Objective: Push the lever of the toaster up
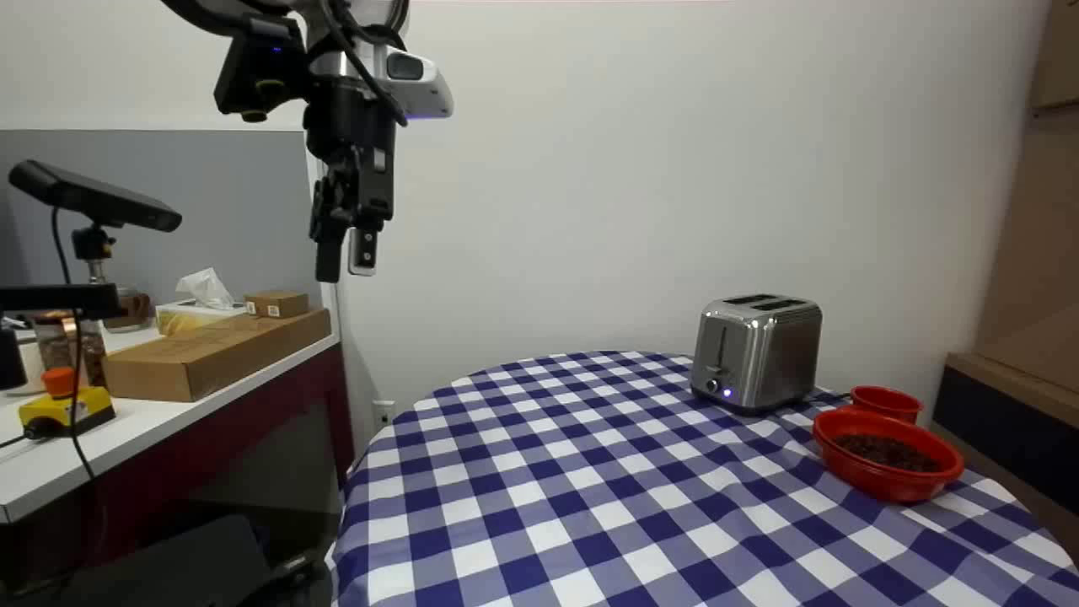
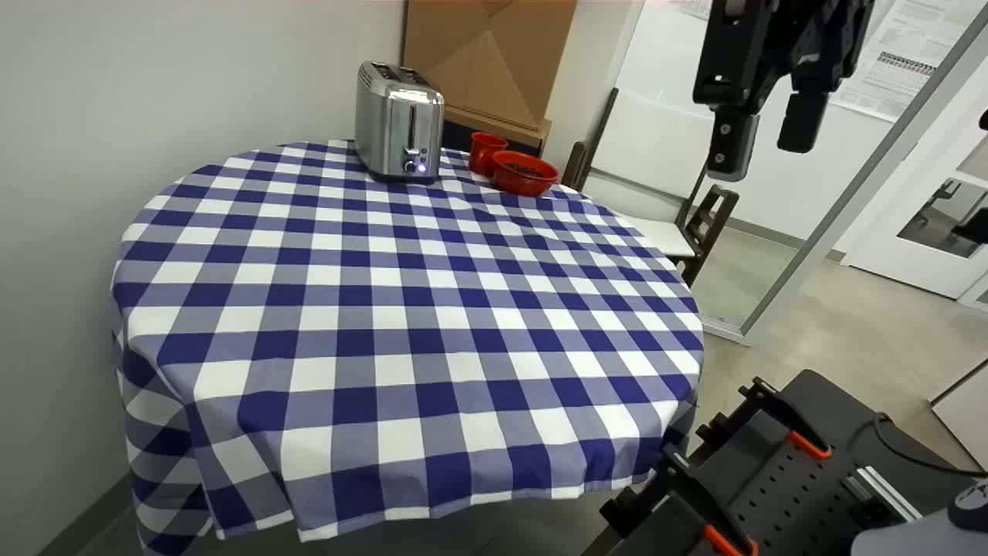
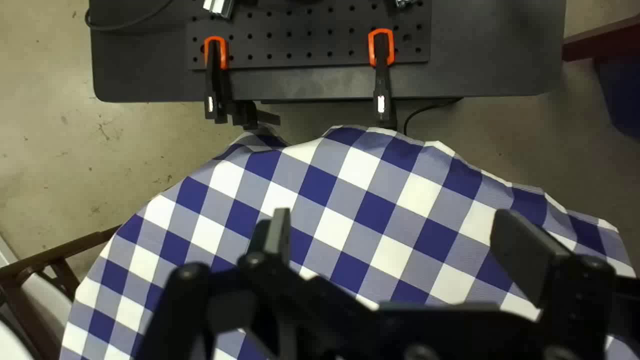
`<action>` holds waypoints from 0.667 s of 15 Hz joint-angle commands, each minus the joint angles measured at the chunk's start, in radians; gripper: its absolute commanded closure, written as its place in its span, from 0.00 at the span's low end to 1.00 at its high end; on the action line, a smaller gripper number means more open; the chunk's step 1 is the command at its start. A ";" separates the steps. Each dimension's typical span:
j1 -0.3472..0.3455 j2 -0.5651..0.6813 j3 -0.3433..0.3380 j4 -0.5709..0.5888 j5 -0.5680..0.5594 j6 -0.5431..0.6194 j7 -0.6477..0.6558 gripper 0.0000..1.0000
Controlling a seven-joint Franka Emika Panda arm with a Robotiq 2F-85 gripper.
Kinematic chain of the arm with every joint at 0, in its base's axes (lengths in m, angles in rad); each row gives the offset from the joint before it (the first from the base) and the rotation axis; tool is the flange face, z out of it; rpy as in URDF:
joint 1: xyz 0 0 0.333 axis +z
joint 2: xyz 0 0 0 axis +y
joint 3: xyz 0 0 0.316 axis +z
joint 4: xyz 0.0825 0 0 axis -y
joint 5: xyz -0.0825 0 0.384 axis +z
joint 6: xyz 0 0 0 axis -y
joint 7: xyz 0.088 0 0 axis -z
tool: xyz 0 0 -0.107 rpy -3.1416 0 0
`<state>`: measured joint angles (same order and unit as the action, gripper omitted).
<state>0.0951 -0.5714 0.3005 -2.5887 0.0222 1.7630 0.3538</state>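
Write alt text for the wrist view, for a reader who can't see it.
An open gripper, holding nothing, reaches in from the bottom over a blue-and-white checked tablecloth. At the top, two black-and-orange clamps sit at the edge of a black platform; part of a brown chair shows at lower left.

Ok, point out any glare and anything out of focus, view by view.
Wrist view: the gripper is dark and out of focus, while the checked tablecloth beyond it looks sharper; both exterior views: bright streaks reflect off the metal toaster, and a small bluish light glows on its front.
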 commanded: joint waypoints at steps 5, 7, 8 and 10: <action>0.018 0.003 -0.016 0.002 -0.008 -0.002 0.008 0.00; 0.018 0.003 -0.016 0.002 -0.008 -0.002 0.008 0.00; 0.012 0.013 -0.029 0.017 -0.011 0.001 -0.009 0.00; -0.008 0.040 -0.056 0.052 -0.025 0.008 -0.027 0.00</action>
<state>0.0951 -0.5709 0.2885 -2.5851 0.0160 1.7693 0.3531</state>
